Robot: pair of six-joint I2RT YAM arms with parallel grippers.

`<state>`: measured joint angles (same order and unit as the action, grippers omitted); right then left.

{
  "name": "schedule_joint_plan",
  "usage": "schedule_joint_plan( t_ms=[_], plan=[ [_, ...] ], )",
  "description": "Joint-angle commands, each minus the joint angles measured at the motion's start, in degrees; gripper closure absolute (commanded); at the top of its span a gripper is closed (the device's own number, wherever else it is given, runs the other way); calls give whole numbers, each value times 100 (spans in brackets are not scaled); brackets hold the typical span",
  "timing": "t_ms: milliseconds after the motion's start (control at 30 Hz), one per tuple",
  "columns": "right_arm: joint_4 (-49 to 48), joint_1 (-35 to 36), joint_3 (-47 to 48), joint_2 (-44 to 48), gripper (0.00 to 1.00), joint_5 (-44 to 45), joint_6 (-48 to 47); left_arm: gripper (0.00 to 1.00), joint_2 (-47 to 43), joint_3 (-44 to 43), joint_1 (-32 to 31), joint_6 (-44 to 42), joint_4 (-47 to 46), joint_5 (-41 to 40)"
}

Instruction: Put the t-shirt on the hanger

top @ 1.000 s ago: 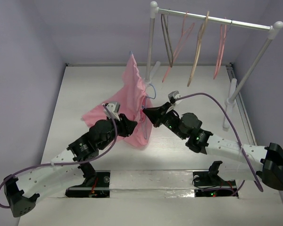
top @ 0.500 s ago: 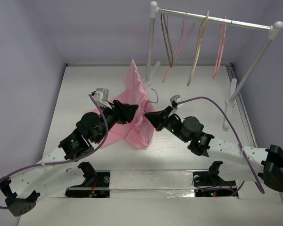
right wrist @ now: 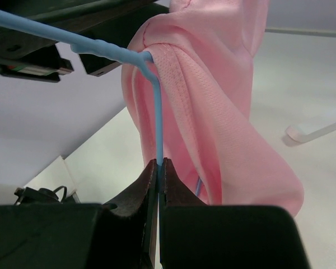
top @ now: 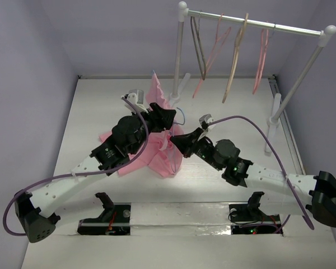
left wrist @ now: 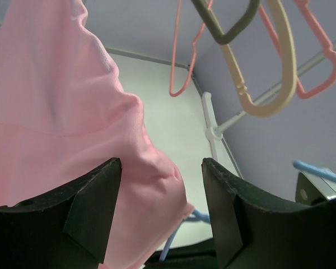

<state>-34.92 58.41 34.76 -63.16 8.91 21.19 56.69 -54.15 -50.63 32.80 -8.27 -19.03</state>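
Threading the t-shirt [right wrist: 213, 106] onto the hanger [right wrist: 156, 117]: my right gripper [right wrist: 158, 167] pinches the hanger, left gripper [left wrist: 161, 168] gapes by the t-shirt; next I'd grip fabric and draw it over.

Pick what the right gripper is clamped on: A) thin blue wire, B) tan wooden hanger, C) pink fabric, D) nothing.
A: the right gripper is shut on the blue wire of the hanger, with the t-shirt hanging beside it.
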Motion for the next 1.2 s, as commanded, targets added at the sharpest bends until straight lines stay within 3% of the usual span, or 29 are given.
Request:
schedule_joint_plan(
  t_ms=[0, 200, 467, 667, 867, 933, 1067, 1167],
  plan=[
    [-393, 83, 250, -56, 100, -64, -62, 44, 140, -193, 141, 226, -420, 127],
    [-411, 188, 391, -197, 100, -100, -124, 50, 18, 370, 326, 482, -1255, 154],
    [-428, 241, 452, -320, 100, -29, -115, 77, -166, 1029, 326, 649, -1949, -48],
    [-446, 241, 488, -461, 100, -3, -98, 99, -325, 1117, 326, 623, -1880, -180],
    [-68, 241, 558, -461, 100, 102, 25, 100, -395, 1117, 326, 640, -1748, -259],
    [-15, 241, 444, -347, 96, 146, 113, 100, -430, 1100, 326, 675, -1730, -268],
    [336, 241, 321, -66, 69, 190, 271, 100, -500, 1021, 379, 746, -1599, -303],
    [529, 241, 189, 198, 57, 278, 368, 100, -527, 933, 431, 816, -1484, -312]
  ],
)
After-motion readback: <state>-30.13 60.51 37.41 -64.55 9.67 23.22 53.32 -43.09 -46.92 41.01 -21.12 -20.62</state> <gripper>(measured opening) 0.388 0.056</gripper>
